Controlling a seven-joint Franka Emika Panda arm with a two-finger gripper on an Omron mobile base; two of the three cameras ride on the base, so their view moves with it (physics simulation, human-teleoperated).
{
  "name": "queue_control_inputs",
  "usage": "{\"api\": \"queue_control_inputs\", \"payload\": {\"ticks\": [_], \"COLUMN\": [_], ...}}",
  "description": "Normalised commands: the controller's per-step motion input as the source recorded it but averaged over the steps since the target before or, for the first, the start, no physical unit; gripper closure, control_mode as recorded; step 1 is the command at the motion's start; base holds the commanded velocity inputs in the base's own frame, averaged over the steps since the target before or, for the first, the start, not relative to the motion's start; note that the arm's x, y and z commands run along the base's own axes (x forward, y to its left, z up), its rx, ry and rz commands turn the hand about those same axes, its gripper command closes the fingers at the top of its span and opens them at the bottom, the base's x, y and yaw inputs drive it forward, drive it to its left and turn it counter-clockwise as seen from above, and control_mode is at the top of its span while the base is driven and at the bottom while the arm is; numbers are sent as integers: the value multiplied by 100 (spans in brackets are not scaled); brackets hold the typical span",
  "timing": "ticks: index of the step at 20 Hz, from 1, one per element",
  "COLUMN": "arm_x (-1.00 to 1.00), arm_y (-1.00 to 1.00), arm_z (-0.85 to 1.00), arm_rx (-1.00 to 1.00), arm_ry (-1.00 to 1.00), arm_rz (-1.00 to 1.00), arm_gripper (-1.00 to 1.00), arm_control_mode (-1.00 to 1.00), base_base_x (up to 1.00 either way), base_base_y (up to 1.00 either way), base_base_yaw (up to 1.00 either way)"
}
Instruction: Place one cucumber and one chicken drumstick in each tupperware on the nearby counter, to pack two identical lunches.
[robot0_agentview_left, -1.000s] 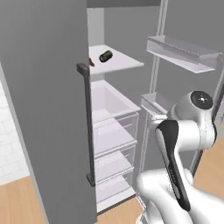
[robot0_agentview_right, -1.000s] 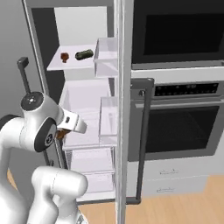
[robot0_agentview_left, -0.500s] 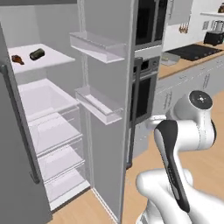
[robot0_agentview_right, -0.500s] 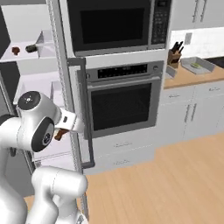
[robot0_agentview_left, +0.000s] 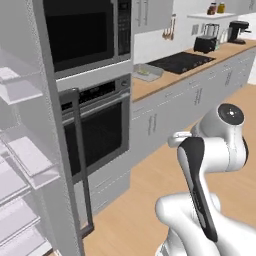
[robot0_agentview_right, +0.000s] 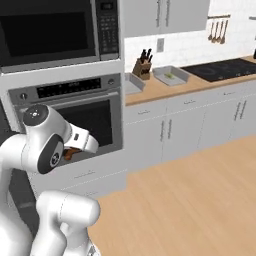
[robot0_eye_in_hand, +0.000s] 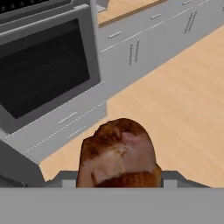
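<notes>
Gripping a browned drumstick (robot0_eye_in_hand: 117, 153) between its jaws, the hand (robot0_eye_in_hand: 117, 181) sits tucked close to the robot's body, in front of the oven (robot0_agentview_right: 75, 117); in the right base view a sliver of the meat (robot0_agentview_right: 71, 153) peeks out from under the wrist. The big change over the last second is the camera's: the whole picture has swung from the open fridge, where shelves and another dark item filled both base views, round past the oven to the kitchen run, so the base has turned while the grasp looks the same. I read that as the carry leg of the task, with one drumstick fetched and on its way to be packed. Right of the oven runs the counter (robot0_agentview_right: 172, 87), light wood on white cabinet fronts, with a knife block (robot0_agentview_right: 141, 66) and a shallow pale tray or container (robot0_agentview_right: 171, 75) holding something greenish; whether that is one of the tupperwares I cannot tell. Further right of the oven lies a black cooktop (robot0_agentview_right: 225, 69), and beyond it in the left base view a toaster (robot0_agentview_left: 206, 44) and a coffee machine (robot0_agentview_left: 238, 32). The fridge door (robot0_agentview_left: 35, 165) hangs open left of the oven. Pale wooden floor (robot0_agentview_right: 200, 190) stretches below the oven.
</notes>
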Motion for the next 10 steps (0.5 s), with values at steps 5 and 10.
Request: {"api": "queue_control_inputs", "payload": {"ticks": [5, 10], "arm_x": [0, 0], "arm_y": [0, 0], "arm_z": [0, 0], "arm_rx": [0, 0], "arm_ry": [0, 0], "arm_rz": [0, 0], "arm_gripper": [100, 100], "arm_control_mode": [100, 100], "base_base_x": [100, 100], "base_base_y": [-100, -76], "base_base_yaw": [-2, 0]}}
